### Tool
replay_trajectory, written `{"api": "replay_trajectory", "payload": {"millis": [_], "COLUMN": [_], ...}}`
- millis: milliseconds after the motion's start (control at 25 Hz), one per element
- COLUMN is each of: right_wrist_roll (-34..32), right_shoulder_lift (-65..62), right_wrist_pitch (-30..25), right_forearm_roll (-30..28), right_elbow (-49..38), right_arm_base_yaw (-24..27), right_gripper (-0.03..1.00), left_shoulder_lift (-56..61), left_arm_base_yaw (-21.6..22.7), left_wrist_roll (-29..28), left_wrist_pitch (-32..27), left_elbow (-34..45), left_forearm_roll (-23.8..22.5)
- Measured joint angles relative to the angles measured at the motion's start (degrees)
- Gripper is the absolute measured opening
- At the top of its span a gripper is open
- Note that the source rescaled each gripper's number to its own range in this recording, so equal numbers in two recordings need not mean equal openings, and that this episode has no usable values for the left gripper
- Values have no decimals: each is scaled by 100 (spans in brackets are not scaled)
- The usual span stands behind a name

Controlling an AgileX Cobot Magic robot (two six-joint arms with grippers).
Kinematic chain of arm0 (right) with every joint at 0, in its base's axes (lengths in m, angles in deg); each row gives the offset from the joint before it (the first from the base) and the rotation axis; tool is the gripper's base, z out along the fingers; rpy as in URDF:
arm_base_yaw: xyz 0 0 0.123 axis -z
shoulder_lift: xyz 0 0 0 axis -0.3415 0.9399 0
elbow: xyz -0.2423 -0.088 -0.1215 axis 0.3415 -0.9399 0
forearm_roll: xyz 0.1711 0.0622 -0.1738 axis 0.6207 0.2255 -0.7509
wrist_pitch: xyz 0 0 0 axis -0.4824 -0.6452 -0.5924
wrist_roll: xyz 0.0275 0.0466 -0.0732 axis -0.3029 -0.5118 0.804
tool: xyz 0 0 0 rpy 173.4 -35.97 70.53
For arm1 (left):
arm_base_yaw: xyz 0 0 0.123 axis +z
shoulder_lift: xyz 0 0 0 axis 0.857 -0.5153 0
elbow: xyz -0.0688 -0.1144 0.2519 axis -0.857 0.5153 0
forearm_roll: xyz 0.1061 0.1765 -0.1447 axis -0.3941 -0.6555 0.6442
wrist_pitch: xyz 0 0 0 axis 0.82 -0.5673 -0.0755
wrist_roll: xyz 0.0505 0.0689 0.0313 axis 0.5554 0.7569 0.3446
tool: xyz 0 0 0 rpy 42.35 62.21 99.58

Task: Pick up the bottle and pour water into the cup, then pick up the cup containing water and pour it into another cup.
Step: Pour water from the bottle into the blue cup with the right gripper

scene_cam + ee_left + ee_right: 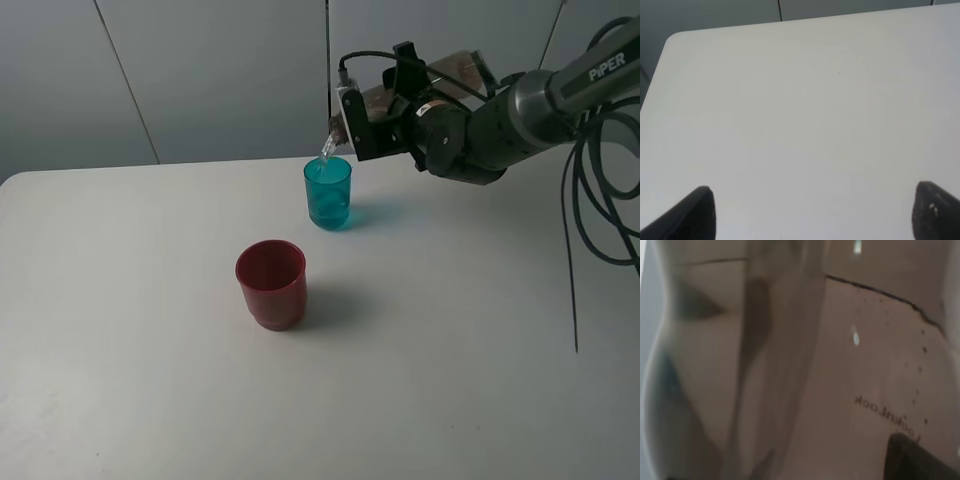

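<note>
Bottle (458, 68): held clear of the tabletop at the far right, tipped almost level, with the neck angled down and to the left, right above the teal cup. Fills the right wrist view as a smoky brown, see-through wall carrying mirrored lettering.
Water stream (327, 150): thin and pale, falling from the bottle's mouth into the teal cup.
Teal cup (328, 195): upright on the tabletop at far centre, directly under the bottle's mouth. Water inside, level hard to judge.
Red cup (271, 283): upright on the tabletop, nearer the camera and slightly left of the teal cup. Apart from it and touched by nothing.
Right jaws: clamped on the bottle's body. One dark finger (922, 460) seen pressed against the bottle wall in the wrist view.
Left jaws: wide apart with nothing between. Two dark fingertips (697, 215) at opposite edges of the left wrist view, above bare tabletop.
Right arm (530, 100): reaching in from the right, above the far edge of the tabletop. Black cables (590, 200) hanging beside it.
Tabletop (120, 380): white, with a rounded corner at far left.
</note>
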Motion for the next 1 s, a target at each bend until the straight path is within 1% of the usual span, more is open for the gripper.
{"api": "replay_trajectory", "payload": {"millis": [240,600,880,1000], "right_wrist_roll": [0,0,0,0], "right_shoulder_lift": [0,0,0,0], "right_wrist_pitch": [22,75,259,259], "right_forearm_roll": [-200,-728,-915,-968], "right_elbow": [0,0,0,0], "right_arm_base_yaw": [48,57,57,57], "right_gripper": [5,5,5,5], "left_shoulder_lift": [0,0,0,0], "left_arm_base_yaw": [0,0,0,0], "left_wrist_roll": [0,0,0,0], "left_wrist_pitch": [0,0,0,0], "left_elbow": [0,0,0,0], "left_forearm_roll": [0,0,0,0]}}
